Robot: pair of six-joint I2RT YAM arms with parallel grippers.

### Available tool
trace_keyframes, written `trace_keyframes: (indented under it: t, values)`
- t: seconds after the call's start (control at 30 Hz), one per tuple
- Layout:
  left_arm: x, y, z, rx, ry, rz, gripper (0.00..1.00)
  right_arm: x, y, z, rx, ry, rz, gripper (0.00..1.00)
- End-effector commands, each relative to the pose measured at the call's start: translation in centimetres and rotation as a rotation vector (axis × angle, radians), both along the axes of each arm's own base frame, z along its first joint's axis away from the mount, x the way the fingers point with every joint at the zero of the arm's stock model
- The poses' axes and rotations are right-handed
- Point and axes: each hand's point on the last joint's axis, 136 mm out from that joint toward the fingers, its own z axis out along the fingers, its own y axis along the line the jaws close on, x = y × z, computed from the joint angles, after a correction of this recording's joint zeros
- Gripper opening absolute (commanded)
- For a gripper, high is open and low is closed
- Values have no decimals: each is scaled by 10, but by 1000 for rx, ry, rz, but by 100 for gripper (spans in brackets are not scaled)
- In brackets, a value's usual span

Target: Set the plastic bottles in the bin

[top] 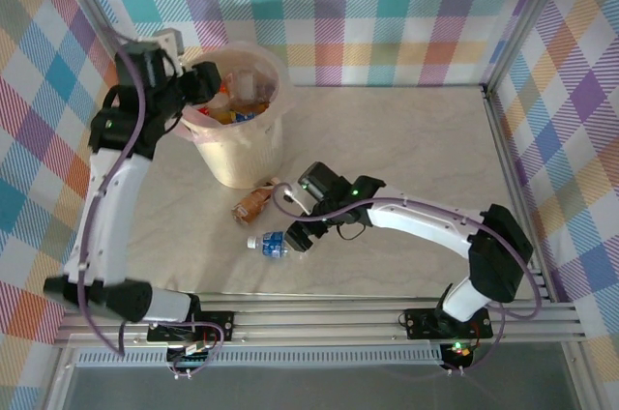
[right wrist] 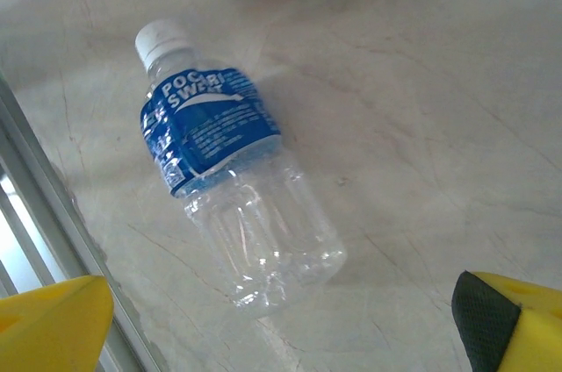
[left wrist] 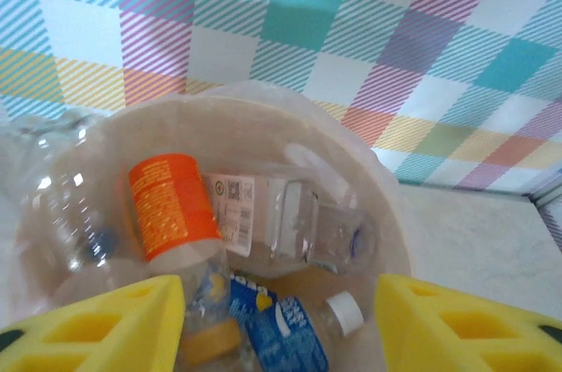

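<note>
from above, the left gripper point(top: 205, 81) hangs over the bin point(top: 237, 154), which stands at about 10 o'clock on the table point(top: 406, 159). in the left wrist view its yellow fingers point(left wrist: 97, 324) are wide apart with nothing between them. below them, inside the bin, lie bottles: an orange-label bottle point(left wrist: 171, 205) at 9 o'clock, a clear bottle with a white label point(left wrist: 281, 227) in the middle, and a blue-label bottle in the bin point(left wrist: 272, 328) at 6 o'clock, its white cap pointing to 3 o'clock. moving right on the table, a crushed brown-label bottle point(top: 253, 203) lies on its side just by the foot of the bin, at the bin's 6 o'clock. a blue-label bottle on the table point(top: 274, 243) lies near it, at the brown one's 5 o'clock. the right gripper point(right wrist: 281, 328) hovers over this one – its two yellow fingers stand wide apart and touch nothing. in the right wrist view the bottle's white cap points to 11 o'clock.
</note>
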Motion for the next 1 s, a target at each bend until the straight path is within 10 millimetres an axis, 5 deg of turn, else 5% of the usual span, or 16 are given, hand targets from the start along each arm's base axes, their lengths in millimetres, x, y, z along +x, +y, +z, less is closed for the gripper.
trace_keyframes:
  t: [0.0, 0.17, 0.53, 0.97]
  values:
    - [-18, 7, -5, -49, -30, 40, 70, -13, 6, -8, -46, 10, 112, 100]
    - [-55, 28, -31, -101, -34, 148, 100, -22, 17, -25, -114, 5, 214, 100]
    - [-103, 74, -50, -126, -122, 377, 100, -11, 30, -65, -259, -38, 273, 100]
    - [-98, 72, -60, -126, -91, 373, 100, -12, 30, -99, -343, -19, 315, 98]
